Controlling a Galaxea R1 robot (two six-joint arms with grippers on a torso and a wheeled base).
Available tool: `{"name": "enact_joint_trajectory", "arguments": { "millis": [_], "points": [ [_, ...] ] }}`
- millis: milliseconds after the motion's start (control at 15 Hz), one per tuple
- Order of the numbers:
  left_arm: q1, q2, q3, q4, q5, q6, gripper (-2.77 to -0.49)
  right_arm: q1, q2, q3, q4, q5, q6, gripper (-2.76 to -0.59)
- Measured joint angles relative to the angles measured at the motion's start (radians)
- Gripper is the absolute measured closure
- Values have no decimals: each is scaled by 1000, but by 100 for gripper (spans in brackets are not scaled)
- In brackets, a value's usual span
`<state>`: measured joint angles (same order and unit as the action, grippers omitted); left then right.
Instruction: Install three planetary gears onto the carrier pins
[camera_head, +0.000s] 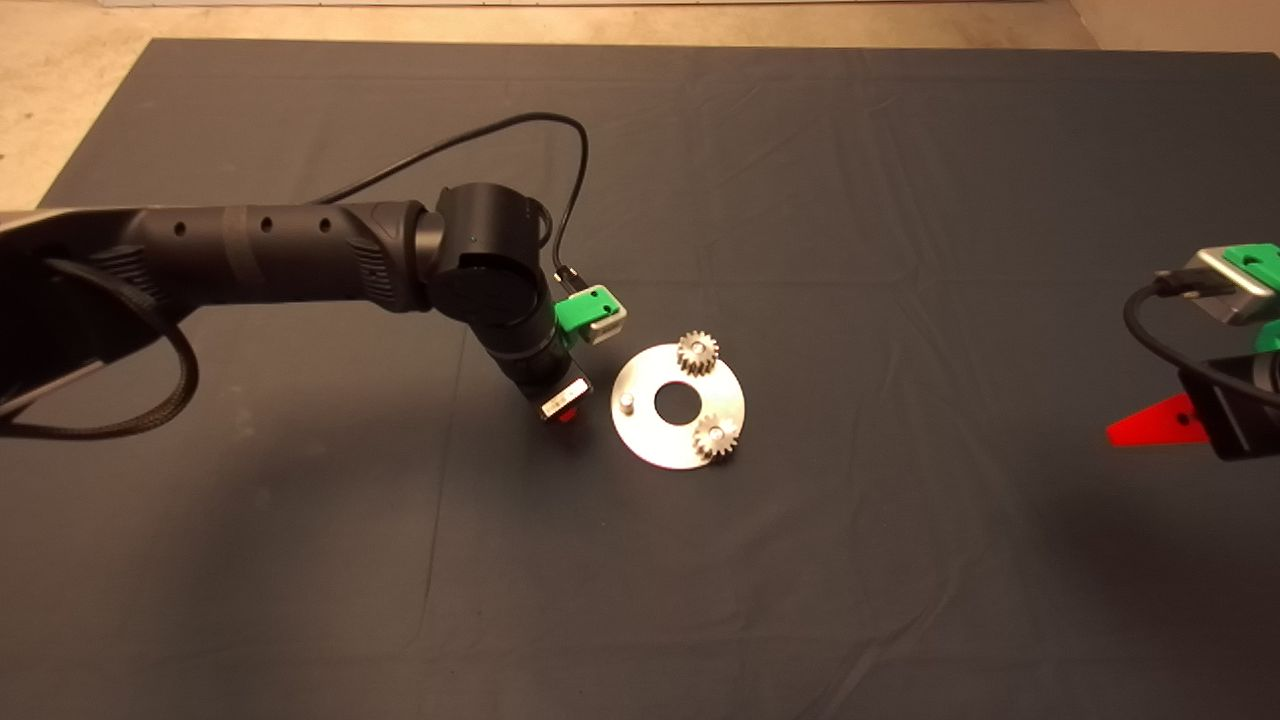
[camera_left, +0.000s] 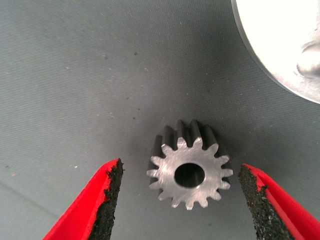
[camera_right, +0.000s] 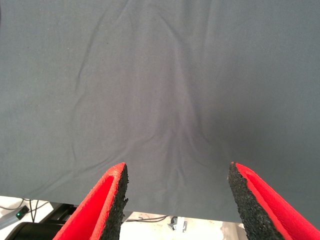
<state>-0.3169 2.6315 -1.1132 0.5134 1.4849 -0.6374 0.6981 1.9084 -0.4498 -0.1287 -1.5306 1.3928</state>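
- Left gripper is what I see at work; its red fingers stand spread wide on either side of a loose gear, neither pad touching it, so the claw is open and grips nothing
- that third gear lies flat on the dark mat, bore pointing straight up, teeth ringing it evenly; being round it has no long axis that I can call
- from my wrist camera the rim of the silver disc sits near the gear, apart from it, with one bare pin blurred at the edge
- from my head camera the left arm reaches in to the middle of the mat, the gripper pointing down just beside the disc's left rim; the loose gear is hidden under it there
- the disc lies flat near the mat's centre; two gears are seated on pins, one at the far rim, one at the near right rim, both flat with axes upright; the empty pin stands upright at the left rim
- right gripper waits over the mat's right edge; my wrist view shows its fingers apart, open, over bare mat
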Motion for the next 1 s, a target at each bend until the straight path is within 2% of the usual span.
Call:
{"name": "enact_joint_trajectory", "arguments": {
  "millis": [133,533,667,800,867,1000],
  "points": [
    [15,0,0,9,-2,0,-164,0,0,0,0,0,0,-147],
    [19,0,0,17,-7,0,-164,0,0,0,0,0,0,-147],
    [35,0,0,33,-14,0,-158,0,0,0,0,0,0,-147],
    [46,-5,0,35,-22,0,-154,0,0,0,1,1,0,-147],
    [46,-9,0,35,-25,0,-154,0,0,0,1,6,0,-147],
    [46,-15,0,37,-26,0,-138,0,0,0,2,24,0,-147]
  ]
}}
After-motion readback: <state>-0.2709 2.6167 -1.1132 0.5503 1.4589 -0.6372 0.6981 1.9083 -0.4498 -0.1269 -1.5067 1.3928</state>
